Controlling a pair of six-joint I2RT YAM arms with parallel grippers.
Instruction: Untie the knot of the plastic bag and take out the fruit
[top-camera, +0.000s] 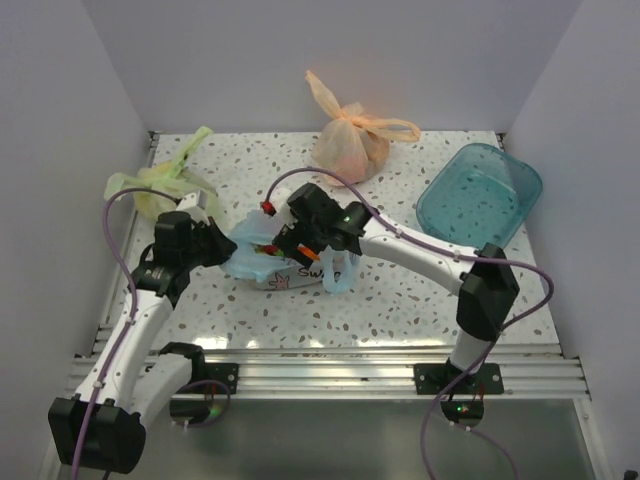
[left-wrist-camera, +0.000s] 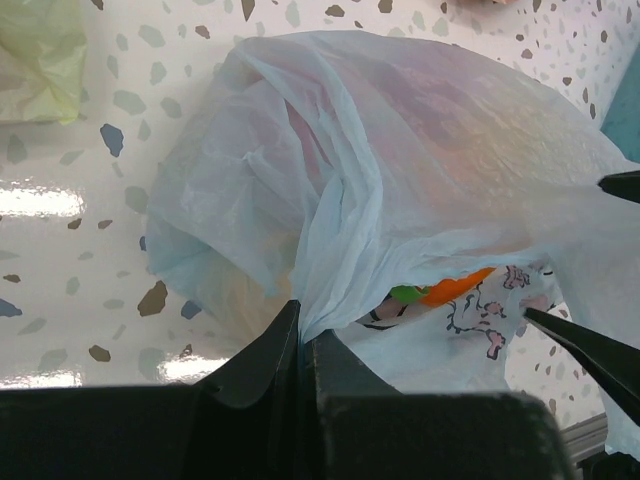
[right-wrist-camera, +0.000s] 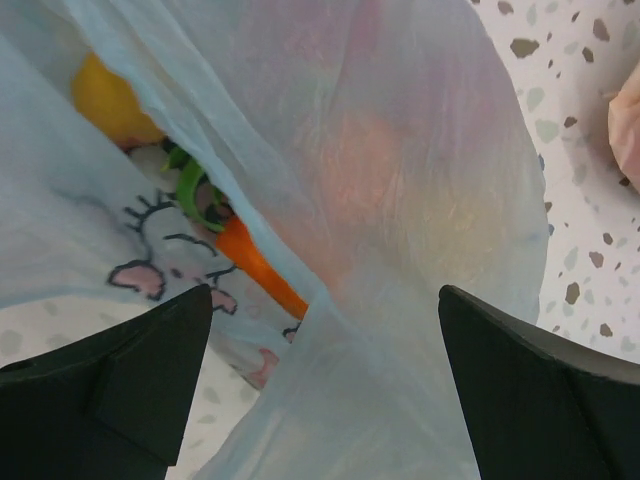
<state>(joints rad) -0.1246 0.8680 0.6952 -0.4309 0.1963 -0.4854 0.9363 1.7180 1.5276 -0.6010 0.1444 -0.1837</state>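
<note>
Speckled white tabletop (top-camera: 400, 300) fills the overhead view, boxed in by plain pale walls (top-camera: 300, 60). The plastic bag (top-camera: 248, 255) lies left of the middle of the tabletop. From above it is largely covered by the arms (top-camera: 420, 250), so I get only scraps of pale blue film and part of the cartoon print.

My left end effector (left-wrist-camera: 302, 330) is pinched together on a gathered fold of that film. The fold runs up out of the closed fingers, and I cannot tell whether it is one of the handle ears. The knot I cannot make out in any view.

My right end effector (right-wrist-camera: 325, 295) stands wide apart with a sheet of the bag between its fingers, clamped on nothing. Past that sheet its camera shows fruit (right-wrist-camera: 262, 268): an orange piece, a yellow one (right-wrist-camera: 108, 98) cut off by film, and a green leaf (right-wrist-camera: 192, 188). Whatever else lies behind the film is only a pinkish blur.

A green bag (top-camera: 165, 180) sits at the far left corner, an orange bag (top-camera: 350, 140) by the far edge, and a teal tub (top-camera: 525, 185) at the far right corner.
</note>
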